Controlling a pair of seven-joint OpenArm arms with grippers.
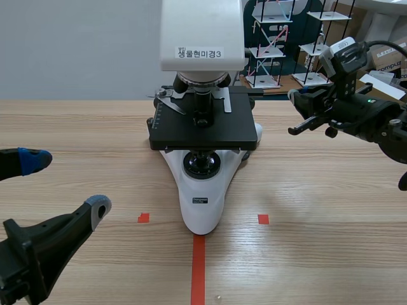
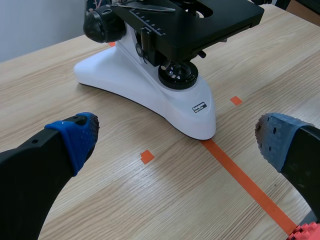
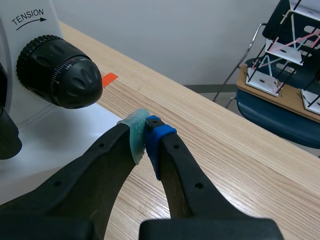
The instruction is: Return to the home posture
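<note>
My left arm (image 1: 44,248) comes in at the lower left of the scene frame, mostly cut off by the edge. The left jaws stand wide apart with nothing between them. Only the blue pad (image 1: 32,160) of the upper finger shows there, and the lower finger ends in a grey pad (image 1: 98,206). In the left wrist view both pads flank bare counter (image 2: 125,195), and the microscope (image 1: 203,127) stands ahead of them with its white foot (image 2: 150,95) on the orange-red tape line.

The right arm (image 1: 362,111) enters at the upper right of the scene frame, level with the black stage (image 1: 203,130). Cables and brackets clutter it, so the fingers are hard to read there. The right wrist view settles it: the right jaws are closed, green pad (image 3: 134,140) against blue pad (image 3: 159,136), holding nothing. The tips sit just beside the white foot, below the black focus knob (image 3: 60,72). I cannot tell whether they touch the foot or the counter.

The microscope's head runs off the top of the scene frame, and its eyepieces are out of sight. Wire-frame racks (image 1: 270,44) stand behind it, partly hidden.
</note>
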